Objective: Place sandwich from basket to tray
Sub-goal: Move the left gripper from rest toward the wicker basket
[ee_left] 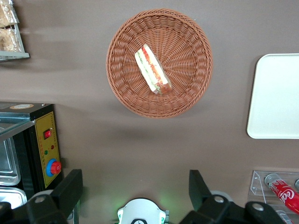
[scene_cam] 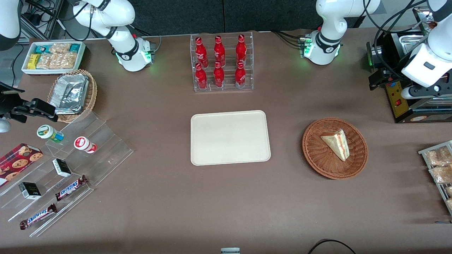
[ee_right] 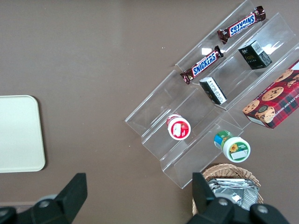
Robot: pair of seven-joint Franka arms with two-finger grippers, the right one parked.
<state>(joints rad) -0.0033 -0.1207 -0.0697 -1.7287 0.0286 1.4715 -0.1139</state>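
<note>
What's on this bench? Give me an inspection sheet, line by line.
Surface: brown table, no spills seen.
Job's things: sandwich lies in basket; tray bare, beside the basket.
Clutter: cola bottles in rack; snack bars on clear steps; foil containers.
Grippers: gripper fingers open, holding nothing, above the table, farther from the front camera than the basket.
Cables: black cable at the table's near edge.
Surroundings: black appliance toward the working arm's end.

- "SNICKERS" reads on two candy bars (scene_cam: 71, 188) lying on the clear acrylic steps (scene_cam: 70, 165).
- A red bottle (ee_left: 284, 193) near the tray (ee_left: 275, 98) shows part of a white Coca-Cola script.
</note>
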